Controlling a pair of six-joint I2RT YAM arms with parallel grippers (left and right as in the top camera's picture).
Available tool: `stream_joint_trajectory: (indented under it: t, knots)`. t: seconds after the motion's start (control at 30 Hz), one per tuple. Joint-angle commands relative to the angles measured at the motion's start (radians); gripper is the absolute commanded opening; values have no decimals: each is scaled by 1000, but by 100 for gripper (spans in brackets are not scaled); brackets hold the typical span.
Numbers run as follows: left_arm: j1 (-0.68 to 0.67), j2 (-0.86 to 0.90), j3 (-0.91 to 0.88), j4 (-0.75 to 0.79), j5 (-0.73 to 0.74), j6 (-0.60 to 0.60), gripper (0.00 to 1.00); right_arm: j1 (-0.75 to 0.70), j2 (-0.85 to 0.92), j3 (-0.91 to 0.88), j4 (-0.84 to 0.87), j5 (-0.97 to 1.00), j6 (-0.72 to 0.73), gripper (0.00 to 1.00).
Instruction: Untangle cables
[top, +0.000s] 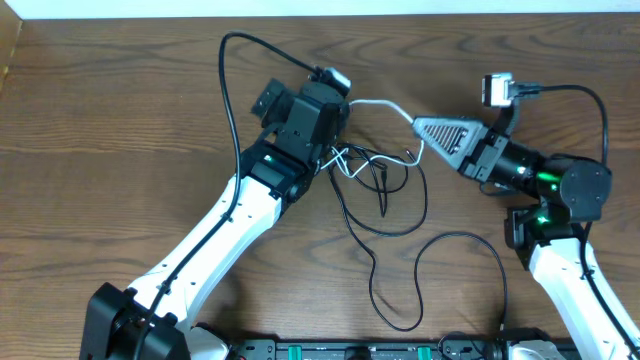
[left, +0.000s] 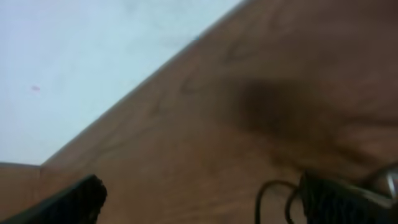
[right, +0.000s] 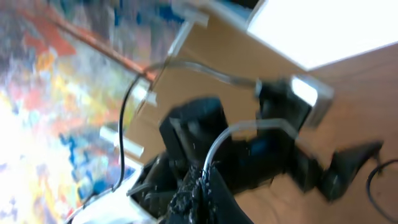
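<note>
Wooden table (top: 120, 120) bears the tangle (top: 375, 172); the white cable (top: 385, 105) runs toward 9 o'clock from the right gripper (top: 418, 123) pinching it. Left gripper (left: 202, 186) hangs spread wide.

No writing reads here — not a letter, not a number. The colourful surface (right: 50, 87) at nine o'clock in the right wrist view is just blur.

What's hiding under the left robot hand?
The white cable runs in under the left gripper, and thin tangled cables poke out beside it. How they cross underneath is hidden by the gripper's body.
</note>
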Motion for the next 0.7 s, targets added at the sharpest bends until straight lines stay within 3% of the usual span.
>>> stream_joint_trajectory:
  t: [0.0,0.43,0.67]
  knots:
    - [3,-2,-2,-54,84,-7,99,-57,-11,6,19,97,48,1]
    - [3,-2,-2,-80,109,-11,100,-288,-11,6,193,125,299,1]
    - [3,-2,-2,-81,258,-11,100,-307,-11,6,234,127,338,1]
